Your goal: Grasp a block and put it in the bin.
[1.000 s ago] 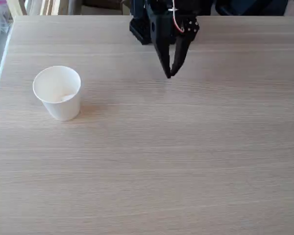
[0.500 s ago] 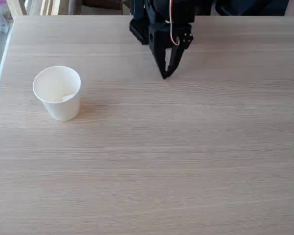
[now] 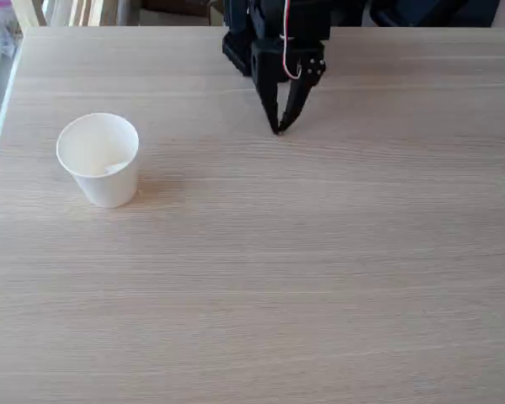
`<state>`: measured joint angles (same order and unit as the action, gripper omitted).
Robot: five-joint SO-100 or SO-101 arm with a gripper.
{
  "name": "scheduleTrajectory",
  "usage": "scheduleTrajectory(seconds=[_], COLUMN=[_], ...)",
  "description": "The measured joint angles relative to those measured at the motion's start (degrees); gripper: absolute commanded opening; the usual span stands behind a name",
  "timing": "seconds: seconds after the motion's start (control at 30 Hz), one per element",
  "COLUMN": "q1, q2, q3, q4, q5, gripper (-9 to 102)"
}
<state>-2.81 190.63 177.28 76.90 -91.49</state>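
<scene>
Surface: light wood-grain table (image 3: 320,269), seen in the fixed view.
Gripper: black gripper (image 3: 278,130) points down at the far middle of the table, its tips meeting in a narrow V with nothing between them; the jaws look closed and empty.
Wiring: a red and white cable (image 3: 288,42) runs down the arm above the jaws.
Bin: white paper cup (image 3: 99,160) stands upright well to the left of the jaws and nearer the camera.
Block: a small pale shape (image 3: 109,167) lies inside the cup, low against its near wall; too faint to tell for sure.
</scene>
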Motion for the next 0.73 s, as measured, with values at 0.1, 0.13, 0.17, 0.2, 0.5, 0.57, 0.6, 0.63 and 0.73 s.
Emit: scheduleTrajectory(seconds=[0.1,0.13,0.17,0.2,0.5,0.57,0.6,0.63,0.73], q1=[-0.5,-0.8,-0.8,-0.8,-0.8,-0.8,-0.8,-0.8,-0.8], q2=[0.0,0.0,0.0,0.0,0.0,0.0,0.0,0.0,0.0], q3=[0.0,0.0,0.0,0.0,0.0,0.0,0.0,0.0,0.0], q4=[0.3,0.3,0.3,0.3,0.3,0.3,0.3,0.3,0.3], q5=[1.0,1.0,1.0,1.0,1.0,1.0,1.0,1.0,1.0], gripper=[0,0,0,0,0,0,0,0,0])
